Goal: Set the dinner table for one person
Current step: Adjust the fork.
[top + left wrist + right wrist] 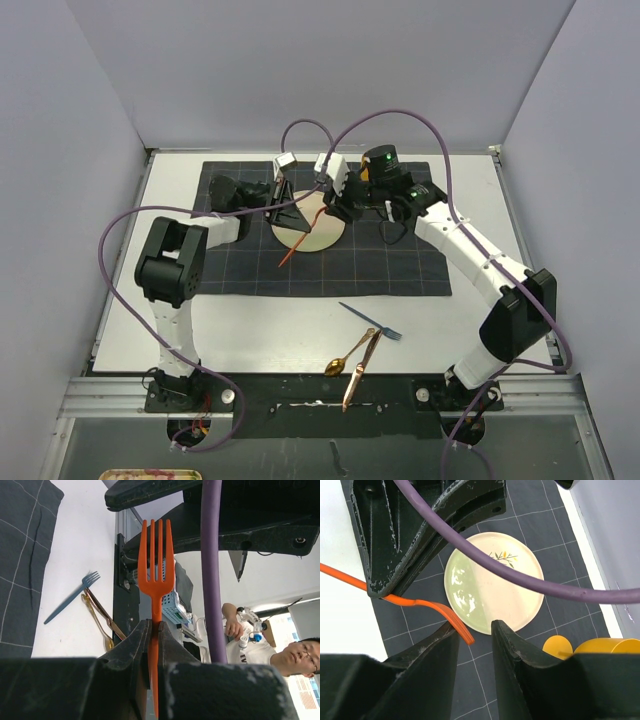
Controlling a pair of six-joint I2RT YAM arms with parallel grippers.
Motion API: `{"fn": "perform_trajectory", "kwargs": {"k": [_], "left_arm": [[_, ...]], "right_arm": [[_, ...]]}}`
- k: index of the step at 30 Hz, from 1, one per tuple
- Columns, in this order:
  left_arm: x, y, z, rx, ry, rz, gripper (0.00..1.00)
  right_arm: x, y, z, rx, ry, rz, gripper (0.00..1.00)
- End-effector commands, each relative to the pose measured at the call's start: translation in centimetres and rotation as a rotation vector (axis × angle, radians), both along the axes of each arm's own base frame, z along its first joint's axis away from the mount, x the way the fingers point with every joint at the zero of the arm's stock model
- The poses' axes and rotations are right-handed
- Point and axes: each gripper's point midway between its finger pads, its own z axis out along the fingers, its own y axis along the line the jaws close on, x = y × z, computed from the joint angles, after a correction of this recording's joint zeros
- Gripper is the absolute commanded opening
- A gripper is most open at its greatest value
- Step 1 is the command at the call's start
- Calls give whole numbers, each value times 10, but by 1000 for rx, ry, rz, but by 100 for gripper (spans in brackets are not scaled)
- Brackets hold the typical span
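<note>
Dinner table (250, 335): white, fills work area ahead of arm bases, long axis left-right in top view. Dark cloth (400, 270) on far half, plate (505, 590) on cloth. Orange fork (156, 570) held up over plate, long axis slanted, tines toward right arm, handle toward near-left. Left gripper (154, 625) clamped on handle just below tines. Right gripper (476, 630) part open, straddling tines, no grip yet. Likely handover: right should close squarely before left lets go.
</note>
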Motion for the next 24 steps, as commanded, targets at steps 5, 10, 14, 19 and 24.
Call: {"fn": "perform_trajectory", "kwargs": {"k": [5,10,14,19,24], "left_arm": [[-19,3,-18,74,-65,-142,0],[-21,2,-20,85,-67,-161,0],[-23,3,-19,95,-63,-172,0],[-25,2,-21,115,-43,-192,0],[-28,0,-18,129,-46,-216,0]], "right_arm": [[-2,4,46,43,-114,27,32],[-4,3,45,18,-130,38,31],[-5,0,42,-11,-149,37,31],[-8,-1,34,-85,-189,48,31],[-12,-2,26,-119,-202,64,28]]}}
